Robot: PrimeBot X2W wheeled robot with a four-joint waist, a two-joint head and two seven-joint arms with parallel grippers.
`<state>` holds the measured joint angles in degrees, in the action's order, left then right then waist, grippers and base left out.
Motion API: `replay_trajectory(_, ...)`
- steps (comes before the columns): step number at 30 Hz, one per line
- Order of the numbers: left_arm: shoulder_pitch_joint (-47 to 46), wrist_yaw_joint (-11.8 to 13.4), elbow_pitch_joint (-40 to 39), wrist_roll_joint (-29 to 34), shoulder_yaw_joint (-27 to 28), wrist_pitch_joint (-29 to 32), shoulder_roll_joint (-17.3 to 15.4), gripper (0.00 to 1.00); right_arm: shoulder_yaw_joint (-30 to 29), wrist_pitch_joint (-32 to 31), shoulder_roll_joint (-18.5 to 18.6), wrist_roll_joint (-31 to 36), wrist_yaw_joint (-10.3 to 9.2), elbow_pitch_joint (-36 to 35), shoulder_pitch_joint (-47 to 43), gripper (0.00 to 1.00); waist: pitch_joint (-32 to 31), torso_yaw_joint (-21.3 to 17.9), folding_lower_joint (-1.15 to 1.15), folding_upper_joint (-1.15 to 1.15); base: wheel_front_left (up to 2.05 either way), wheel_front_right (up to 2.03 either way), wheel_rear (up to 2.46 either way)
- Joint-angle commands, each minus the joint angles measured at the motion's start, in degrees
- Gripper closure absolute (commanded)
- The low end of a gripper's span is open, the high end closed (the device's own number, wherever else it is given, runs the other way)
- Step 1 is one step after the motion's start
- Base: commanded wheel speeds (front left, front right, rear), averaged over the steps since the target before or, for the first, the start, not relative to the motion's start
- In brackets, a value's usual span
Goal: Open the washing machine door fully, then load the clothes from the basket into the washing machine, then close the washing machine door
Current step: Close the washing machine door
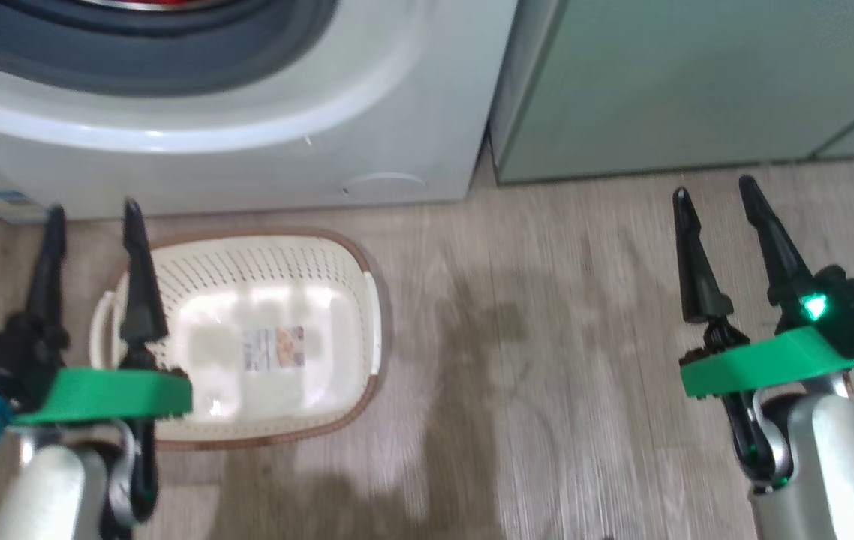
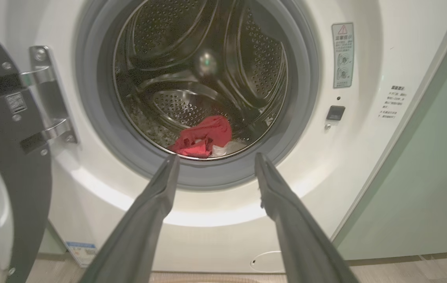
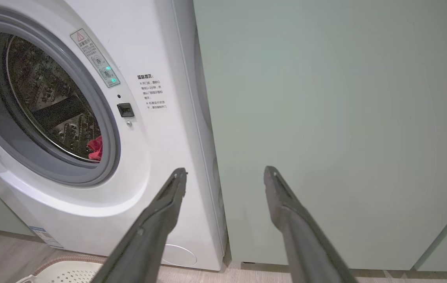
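With left pincer (image 1: 93,207) and right pincer (image 1: 714,186) both wide open and empty, I judge the washing machine door (image 2: 31,184) stiff, weighty and slick, best pushed on its free edge.

washing machine door (image 2: 23,165): cut off at left edge | basket label (image 1: 273,347): blurred; unreadable

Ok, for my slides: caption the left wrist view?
Open left gripper facing the washing machine, red clothes in drum, door open.

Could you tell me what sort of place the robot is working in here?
Probably a home laundry corner: a white front-loading washing machine beside pale green cabinets, with a basket on the wood-look floor.
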<state>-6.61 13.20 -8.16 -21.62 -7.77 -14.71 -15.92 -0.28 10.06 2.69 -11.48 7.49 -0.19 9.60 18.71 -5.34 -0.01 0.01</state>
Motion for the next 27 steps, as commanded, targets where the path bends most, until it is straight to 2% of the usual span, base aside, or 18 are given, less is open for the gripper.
replay_trajectory(1, -0.01, -0.41, -1.38, 0.60, 1.35, -0.27, -0.04, 0.00, 0.62, -0.48, 0.19, 0.57, 0.00, -1.58, -1.02, 0.00, -3.20, 1.76, 0.01, -0.01, 0.00, 0.00, 0.00)
replay_trajectory(11, 5.53, -3.53, 1.66, 1.78, -0.74, -0.29, 2.59, 0.00, -0.55, -3.12, 0.19, 1.39, 0.00, -2.69, -6.35, 0.00, -10.63, 3.02, 0.01, -0.01, 0.00, 0.00, 0.00)
replay_trajectory(27, 10.16, -3.61, 4.46, 4.80, -0.48, -0.29, 2.77, 0.00, -2.05, -5.73, 0.19, 1.41, 0.00, -6.95, -13.05, 0.00, -16.09, 2.40, 0.01, -0.01, 0.00, 0.00, 0.00)
